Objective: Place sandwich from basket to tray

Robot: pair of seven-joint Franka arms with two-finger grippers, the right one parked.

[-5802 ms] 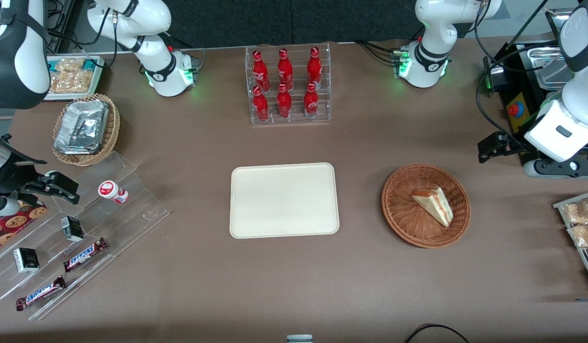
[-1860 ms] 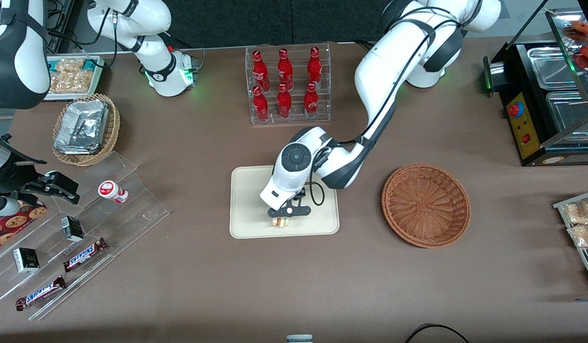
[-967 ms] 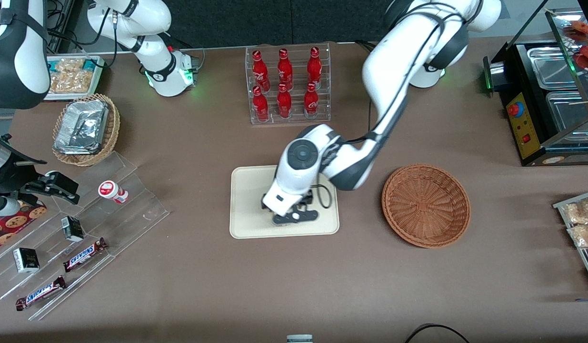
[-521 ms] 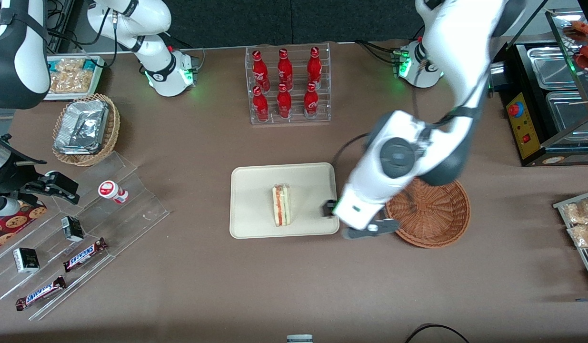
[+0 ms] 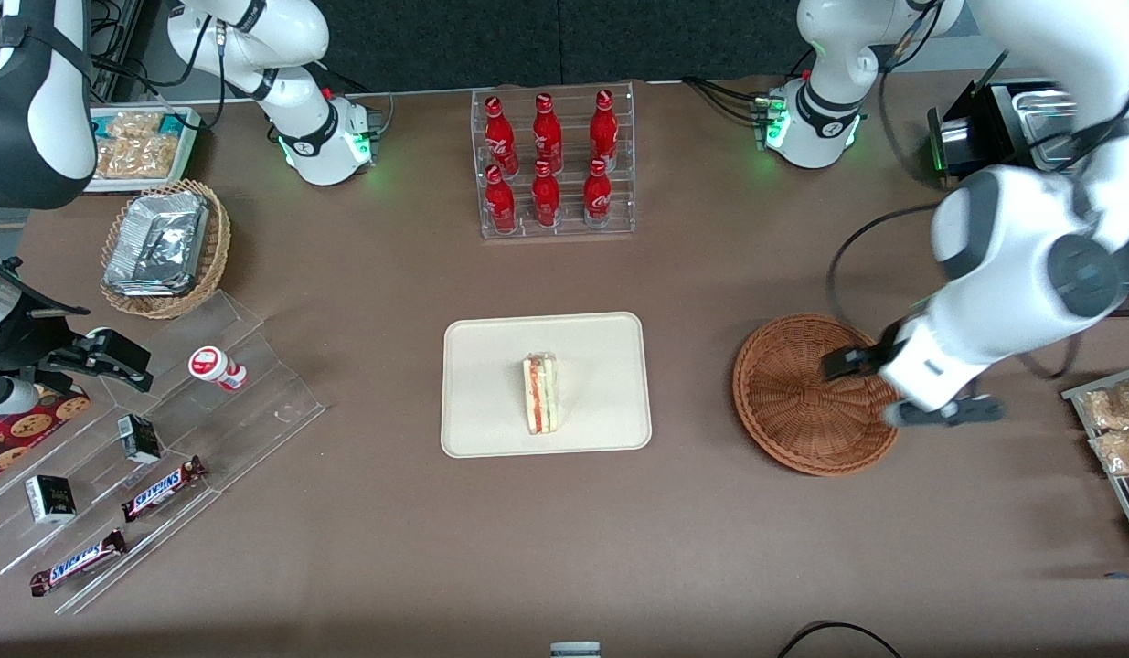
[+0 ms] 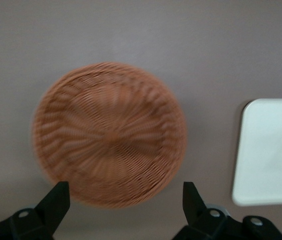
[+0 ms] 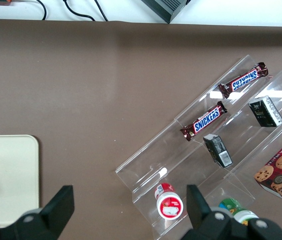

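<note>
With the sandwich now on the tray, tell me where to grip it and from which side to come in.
Come straight down from above. The sandwich stands on the tray with its striped filling edge up, so close the fingers across its two flat bread faces near mid-length, probably the firmest hold. The gripper hangs open above the empty basket, at its rim toward the working arm's end.

Brown table w/ matte top, dark wall panel along its edge, even overhead light.

Matt cream plastic tray, clear glossy wrap on sandwich, rough reddish-brown woven wicker basket, matt brown table, matt black gripper high above basket, fingers apart.
</note>
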